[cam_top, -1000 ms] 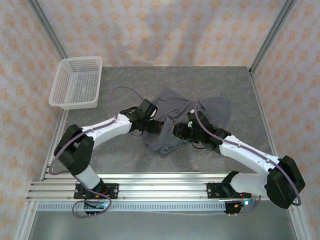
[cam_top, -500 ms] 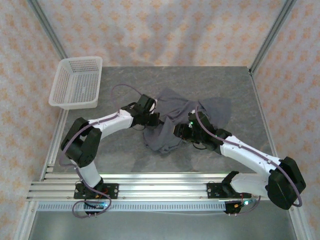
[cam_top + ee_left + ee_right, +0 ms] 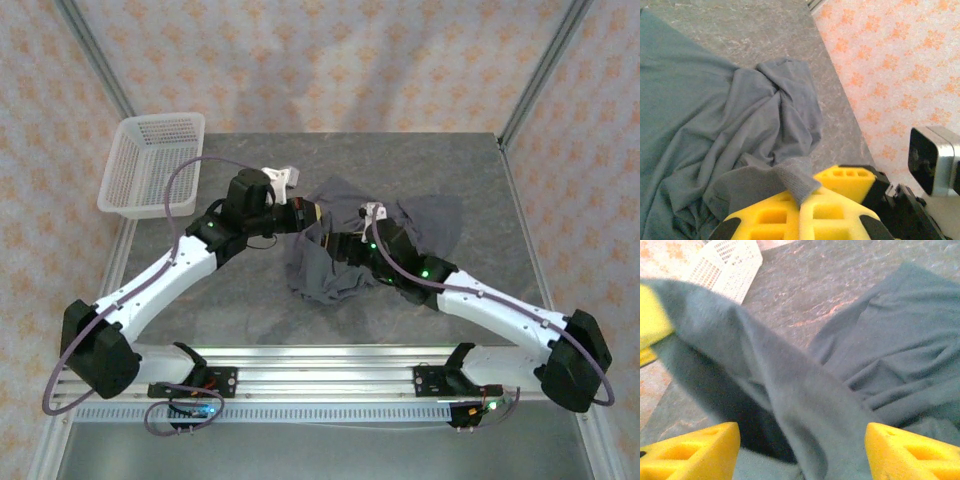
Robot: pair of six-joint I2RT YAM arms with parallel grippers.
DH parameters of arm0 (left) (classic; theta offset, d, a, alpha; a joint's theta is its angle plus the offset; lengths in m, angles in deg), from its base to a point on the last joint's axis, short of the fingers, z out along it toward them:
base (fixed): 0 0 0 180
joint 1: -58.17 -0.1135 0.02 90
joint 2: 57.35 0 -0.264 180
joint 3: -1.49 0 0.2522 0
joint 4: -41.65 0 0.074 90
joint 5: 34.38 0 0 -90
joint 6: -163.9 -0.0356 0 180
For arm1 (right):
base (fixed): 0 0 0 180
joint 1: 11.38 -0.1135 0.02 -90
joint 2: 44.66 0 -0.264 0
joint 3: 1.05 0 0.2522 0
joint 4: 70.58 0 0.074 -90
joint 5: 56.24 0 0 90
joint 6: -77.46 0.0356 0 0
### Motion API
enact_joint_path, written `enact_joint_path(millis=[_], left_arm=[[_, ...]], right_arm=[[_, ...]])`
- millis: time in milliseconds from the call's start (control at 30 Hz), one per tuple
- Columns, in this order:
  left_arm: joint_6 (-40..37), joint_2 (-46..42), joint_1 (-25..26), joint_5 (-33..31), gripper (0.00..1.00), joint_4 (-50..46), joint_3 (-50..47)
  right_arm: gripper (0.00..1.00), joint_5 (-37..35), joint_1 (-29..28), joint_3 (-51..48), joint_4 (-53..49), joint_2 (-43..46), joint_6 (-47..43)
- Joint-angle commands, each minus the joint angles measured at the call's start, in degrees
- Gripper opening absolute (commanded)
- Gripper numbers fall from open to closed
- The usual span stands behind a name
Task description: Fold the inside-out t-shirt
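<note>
Slipping looks like the main risk; the left claw point(image 3: 800, 202) is clamped together on only a thin tab of hem of the inside-out t-shirt point(image 3: 425, 215), and a hard pull could drag that little bite out from between the yellow pads point(image 3: 840, 182); snagging is the second risk, since a raised ridge of cloth runs through the gap of the right claw point(image 3: 800, 450) and a sideways move could haul it along and bunch the shirt further; the garment is crumpled, so any fold begun now would, I judge, lock the wrinkles in; the right claw's fingers point(image 3: 692, 450) stand wide apart, cloth lying between them but not pinched, so I read it as gripping nothing; the shirt lies in a heap on the tabletop point(image 3: 400, 160), to the right of the white mesh basket point(image 3: 150, 170) and well apart from it; both claws meet at the shirt's basket-side edge.
</note>
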State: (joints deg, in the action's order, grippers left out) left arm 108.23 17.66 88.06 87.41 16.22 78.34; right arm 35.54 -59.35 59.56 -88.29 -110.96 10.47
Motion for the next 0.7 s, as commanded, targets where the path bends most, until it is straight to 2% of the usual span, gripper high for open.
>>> enact_joint_path(millis=[0,133,200,233,267,333,367,500,567,667], left_arm=[[1.1,-0.7,-0.2,1.5,0.0,-2.8,-0.8],[1.2,-0.9,-0.2,2.4,0.0,-2.8,-0.2],[1.3,-1.3,-0.2,2.6,0.0,-3.0,0.1],[1.1,-1.7,-0.2,2.2,0.0,-3.4,0.2],[0.5,-2.2,-0.3,0.9,0.0,-4.7,0.4],[-1.5,-3.2,-0.5,-4.0,0.0,-9.3,1.4],[-2.5,-3.7,-0.9,-6.6,0.0,-11.4,1.8],[-4.9,-2.1,-3.6,-9.8,0.0,-13.0,1.1],[-5.8,0.9,-5.4,-11.0,0.0,-12.5,0.3],[-6.0,4.3,-7.7,-9.4,0.0,-8.2,-2.0]], right_arm=[[0.67,-5.4,-0.4,3.2,3.9,-3.3,-5.2],[0.68,-3.7,-0.7,5.8,4.9,-7.2,-10.5],[0.64,-6.1,-0.8,7.1,4.0,-9.5,-12.2],[0.54,-7.9,-0.7,7.8,3.1,-10.7,-12.6],[0.38,-9.1,-0.7,9.1,1.0,-11.7,-12.0],[0.09,-4.9,-0.7,11.3,-2.5,-12.2,-12.3],[0.01,-0.8,-0.7,11.8,-3.3,-11.8,-11.9],[0.0,15.4,-0.6,9.8,-0.2,-7.3,-5.6],[0.0,23.5,0.0,6.6,6.0,-3.9,-0.7],[0.0,31.0,1.4,2.5,13.5,0.7,5.1]])
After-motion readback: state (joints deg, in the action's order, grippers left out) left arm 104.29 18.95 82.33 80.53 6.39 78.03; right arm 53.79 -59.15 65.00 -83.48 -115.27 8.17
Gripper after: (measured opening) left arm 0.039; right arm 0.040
